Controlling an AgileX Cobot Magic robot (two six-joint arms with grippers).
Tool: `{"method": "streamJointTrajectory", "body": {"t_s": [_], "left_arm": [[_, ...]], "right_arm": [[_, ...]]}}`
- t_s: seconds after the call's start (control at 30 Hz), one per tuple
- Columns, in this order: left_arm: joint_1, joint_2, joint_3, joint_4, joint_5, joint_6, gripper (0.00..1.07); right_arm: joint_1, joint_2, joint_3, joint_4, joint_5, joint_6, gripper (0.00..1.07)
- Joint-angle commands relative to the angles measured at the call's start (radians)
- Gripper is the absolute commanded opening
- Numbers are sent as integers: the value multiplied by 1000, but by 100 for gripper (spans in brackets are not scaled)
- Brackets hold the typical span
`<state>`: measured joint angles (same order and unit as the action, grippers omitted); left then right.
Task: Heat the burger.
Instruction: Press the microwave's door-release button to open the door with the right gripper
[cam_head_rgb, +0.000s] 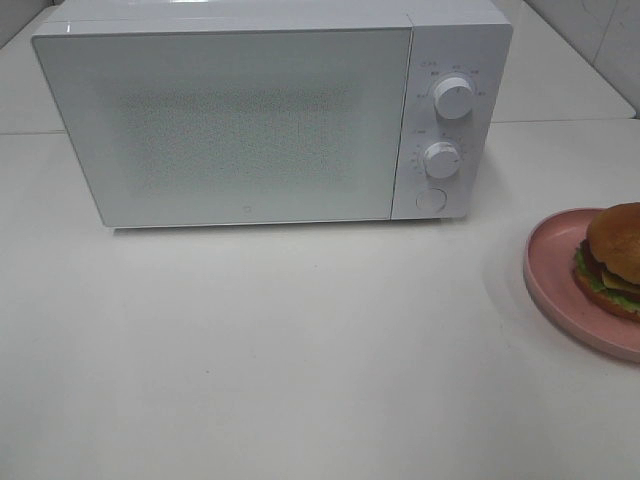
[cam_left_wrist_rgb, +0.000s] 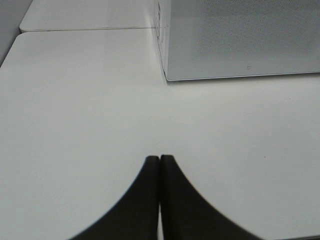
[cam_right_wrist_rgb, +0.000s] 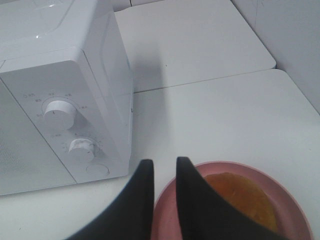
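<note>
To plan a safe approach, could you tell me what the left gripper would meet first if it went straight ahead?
Probably the front corner of the microwave, which lies almost dead ahead of the left gripper, though depth is unclear.

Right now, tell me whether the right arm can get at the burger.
Probably yes. Its jaws, slightly apart, hang well above the table, away from the plate and burger, and nothing lies between them.
</note>
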<state>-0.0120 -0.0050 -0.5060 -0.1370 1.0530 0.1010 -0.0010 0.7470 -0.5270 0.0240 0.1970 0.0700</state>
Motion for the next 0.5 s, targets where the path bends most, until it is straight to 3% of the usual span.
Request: {"method": "streamJointTrajectory", "body": {"t_s": [0.03, 0.1, 0.27, 0.43, 0.5], "left_arm": [[4, -19, 0, -4, -11, -2, 0], [4, -19, 0, -4, -11, -2, 0], [4, -19, 0, -4, -11, -2, 0], [4, -19, 0, -4, -11, -2, 0], [4, -19, 0, -4, -11, -2, 0]], "right_arm": [[-6, 58, -9, -1, -91, -15, 6], [-6, 91, -9, -1, -133, -15, 0], [15, 160, -9, 0, -251, -11, 0], [121, 242, -9, -1, -347, -12, 0], [202, 306, -9, -1, -394, -12, 0]]}}
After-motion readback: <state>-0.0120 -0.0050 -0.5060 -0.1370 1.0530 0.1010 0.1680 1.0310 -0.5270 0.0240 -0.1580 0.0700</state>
